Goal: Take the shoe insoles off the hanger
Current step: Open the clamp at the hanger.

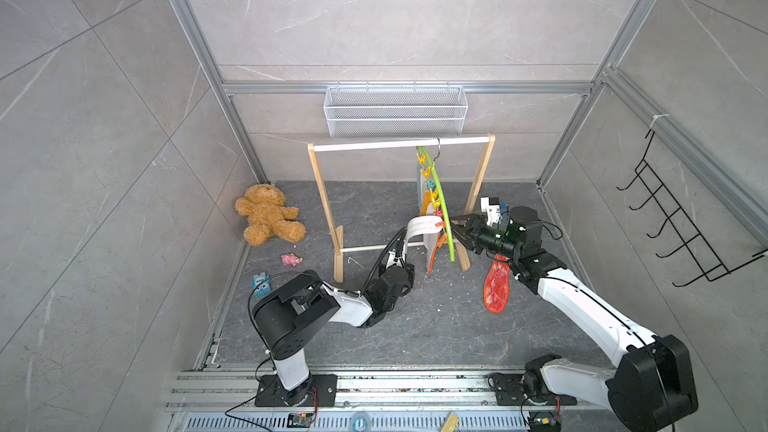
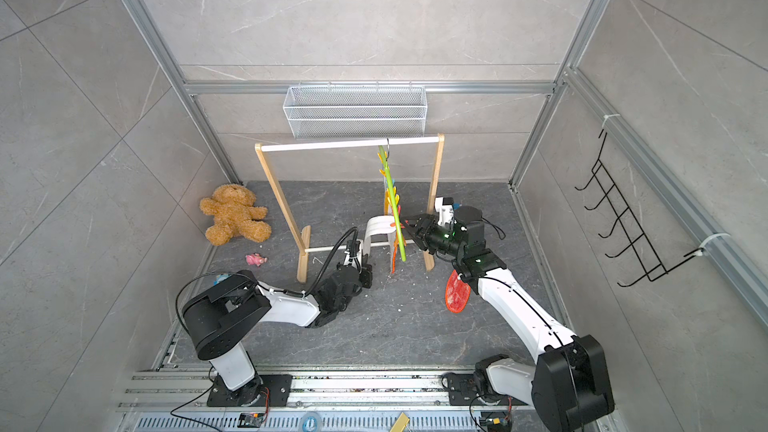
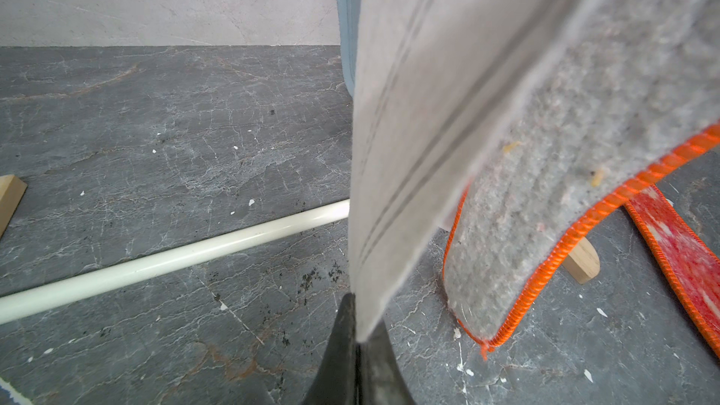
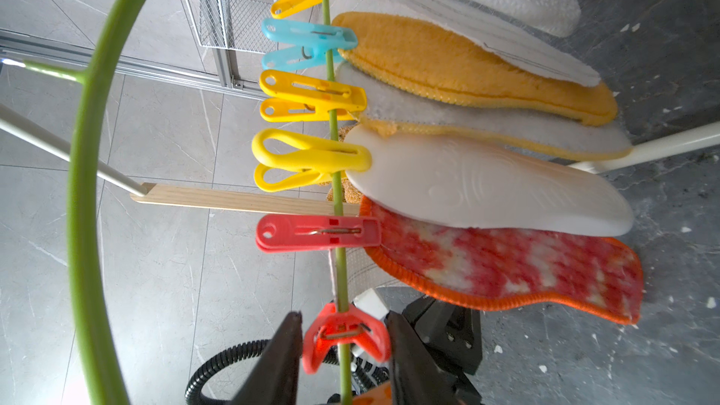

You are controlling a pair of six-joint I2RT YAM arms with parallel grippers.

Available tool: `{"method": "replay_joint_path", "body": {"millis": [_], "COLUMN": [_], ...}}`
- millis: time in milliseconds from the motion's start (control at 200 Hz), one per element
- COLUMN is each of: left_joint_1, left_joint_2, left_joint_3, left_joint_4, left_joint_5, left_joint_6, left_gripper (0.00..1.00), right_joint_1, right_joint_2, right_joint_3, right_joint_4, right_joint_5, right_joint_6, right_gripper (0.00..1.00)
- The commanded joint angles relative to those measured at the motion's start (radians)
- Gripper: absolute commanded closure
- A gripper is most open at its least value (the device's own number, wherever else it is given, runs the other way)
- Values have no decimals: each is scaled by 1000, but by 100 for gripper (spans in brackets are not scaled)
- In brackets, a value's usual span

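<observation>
The lime-green hanger [image 1: 442, 209] [image 4: 83, 188] hangs by its hook from the rack. Several insoles are clipped on it: orange-yellow [image 4: 467, 68], white [image 4: 487, 185], red mesh [image 4: 506, 266]. My right gripper [image 4: 345, 338] [image 1: 455, 228] has a finger pressed on each handle of the orange-red clip [image 4: 345, 337] at the hanger's low end. My left gripper [image 3: 357, 329] [image 1: 392, 257] is shut on the tip of a pale striped insole [image 3: 428, 111] [image 1: 419, 228] that bends up toward that clip. A grey insole with an orange rim [image 3: 545, 208] hangs beside it. Another red insole [image 1: 495, 284] lies on the floor.
The wooden rack with its white rail [image 1: 399, 145] stands mid-floor, its lower bar [image 3: 156, 262] just behind my left gripper. A teddy bear [image 1: 268, 220] and small toys [image 1: 291, 259] lie at the left. A wire basket [image 1: 395, 112] and black hooks [image 1: 681, 218] hang on the walls.
</observation>
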Motion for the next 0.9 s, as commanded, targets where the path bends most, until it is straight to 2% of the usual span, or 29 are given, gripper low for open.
{"method": "replay_joint_path", "body": {"millis": [0, 569, 899], "left_joint_1": [8, 8, 8], "left_joint_2": [-24, -50, -69], "left_joint_3": [17, -17, -49], "left_joint_4": [33, 36, 40], "left_joint_5": [2, -22, -48], "left_joint_6": [-6, -8, -10], "left_gripper": [100, 100, 100], "right_joint_1": [6, 8, 13], "right_joint_2": [12, 23, 25], "right_joint_3": [27, 30, 30], "right_joint_4": [34, 49, 50], "right_joint_5": [2, -4, -6], "right_joint_6": [4, 6, 6], "right_gripper": [64, 76, 79]}}
